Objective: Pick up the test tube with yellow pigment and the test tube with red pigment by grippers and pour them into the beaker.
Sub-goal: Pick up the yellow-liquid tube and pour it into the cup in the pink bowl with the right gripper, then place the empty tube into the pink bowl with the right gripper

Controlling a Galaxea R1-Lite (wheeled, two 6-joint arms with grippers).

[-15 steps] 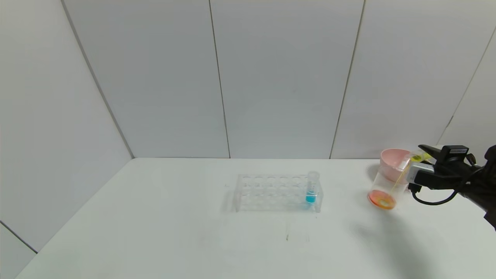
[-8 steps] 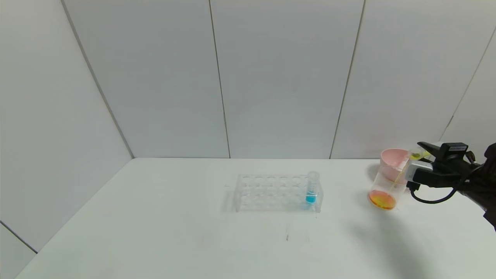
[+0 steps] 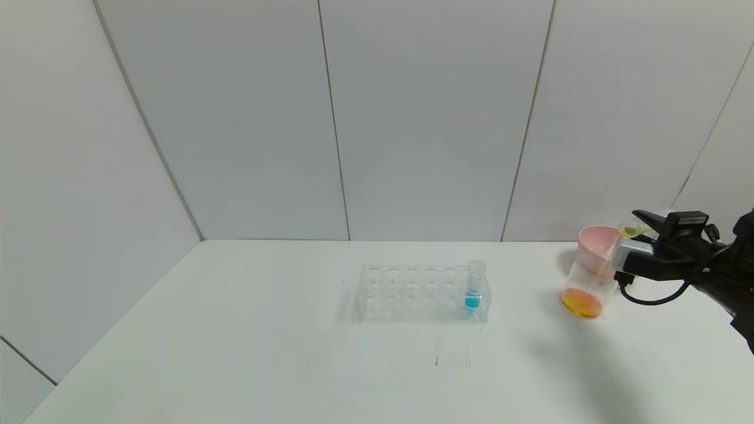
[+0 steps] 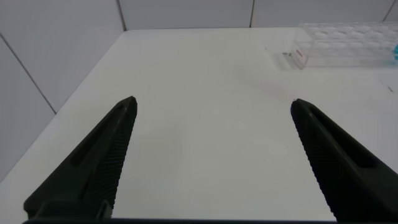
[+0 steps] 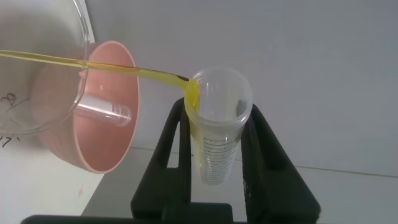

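Observation:
My right gripper (image 3: 641, 228) is at the table's right side, shut on the test tube with yellow pigment (image 3: 630, 229), tilted over the beaker (image 3: 588, 282). A thin yellow stream runs from the tube's mouth into the beaker, which holds orange liquid at its bottom. In the right wrist view the tube (image 5: 217, 134) sits between the black fingers (image 5: 171, 143) and the stream crosses the beaker's rim (image 5: 79, 59). No tube with red liquid shows. My left gripper (image 4: 213, 106) is open and empty over bare table, out of the head view.
A pink bowl (image 3: 596, 242) stands just behind the beaker; an empty clear tube (image 5: 106, 112) lies in it. A clear tube rack (image 3: 412, 292) at the table's middle holds a blue-liquid tube (image 3: 473, 288); the rack also shows in the left wrist view (image 4: 348, 53).
My right gripper has risen a little with the yellow tube. The stream keeps running and the beaker's liquid has turned yellower.

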